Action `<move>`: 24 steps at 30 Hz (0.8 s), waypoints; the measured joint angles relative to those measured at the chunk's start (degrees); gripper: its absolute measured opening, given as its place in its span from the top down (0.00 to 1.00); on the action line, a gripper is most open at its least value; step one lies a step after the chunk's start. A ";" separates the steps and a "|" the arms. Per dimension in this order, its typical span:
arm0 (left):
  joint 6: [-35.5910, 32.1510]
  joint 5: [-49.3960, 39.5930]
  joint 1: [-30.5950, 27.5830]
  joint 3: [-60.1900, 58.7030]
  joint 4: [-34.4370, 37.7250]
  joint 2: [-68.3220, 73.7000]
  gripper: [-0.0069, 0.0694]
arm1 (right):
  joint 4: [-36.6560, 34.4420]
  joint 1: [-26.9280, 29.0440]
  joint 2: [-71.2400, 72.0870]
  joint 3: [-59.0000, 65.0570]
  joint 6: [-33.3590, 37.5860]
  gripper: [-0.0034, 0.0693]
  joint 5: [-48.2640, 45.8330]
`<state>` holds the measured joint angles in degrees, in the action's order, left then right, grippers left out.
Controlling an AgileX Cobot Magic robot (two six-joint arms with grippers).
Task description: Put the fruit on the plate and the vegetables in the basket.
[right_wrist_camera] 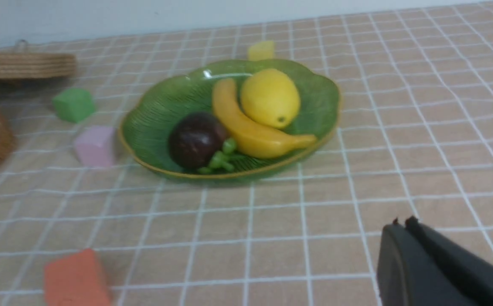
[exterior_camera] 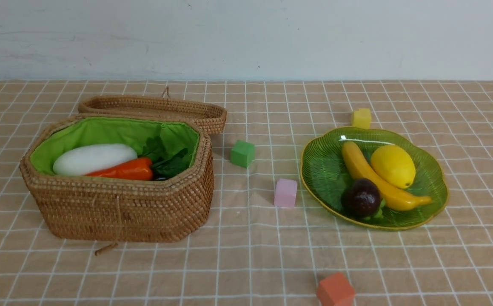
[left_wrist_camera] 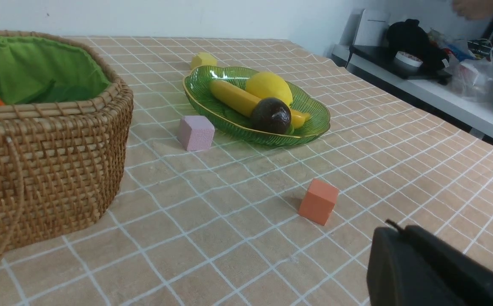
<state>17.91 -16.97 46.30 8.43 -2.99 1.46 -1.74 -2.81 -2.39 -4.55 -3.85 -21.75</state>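
The green glass plate (exterior_camera: 323,170) holds the fruit: a yellow lemon (exterior_camera: 393,165), a curved banana (exterior_camera: 374,176) and a dark purple mangosteen (exterior_camera: 361,197). The wicker basket (exterior_camera: 118,208) with green lining holds vegetables: a white radish (exterior_camera: 93,158), an orange carrot-like piece (exterior_camera: 127,170) and dark green leaves (exterior_camera: 167,159). What else lies inside is hidden. Neither arm shows in the front view. My left gripper (left_wrist_camera: 395,229) is shut and empty, well above the cloth near the orange-red cube (left_wrist_camera: 318,207). My right gripper (right_wrist_camera: 403,222) is shut and empty, well in front of the plate (right_wrist_camera: 152,110).
Foam cubes lie loose on the checked cloth: green (exterior_camera: 242,153), pink (exterior_camera: 285,193), yellow (exterior_camera: 361,118) behind the plate, orange-red (exterior_camera: 335,290) at the near edge. The basket's lid (exterior_camera: 157,108) lies open behind it. A cluttered side table (left_wrist_camera: 433,93) stands beyond the cloth's right edge.
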 joint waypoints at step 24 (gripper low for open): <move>0.00 -0.37 0.00 0.00 -0.09 -0.07 0.92 | -1.97 1.86 2.93 5.35 1.72 0.96 -0.22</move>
<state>17.91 -17.34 46.30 8.43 -3.09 1.39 -3.70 -0.95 0.55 0.80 -2.14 -21.97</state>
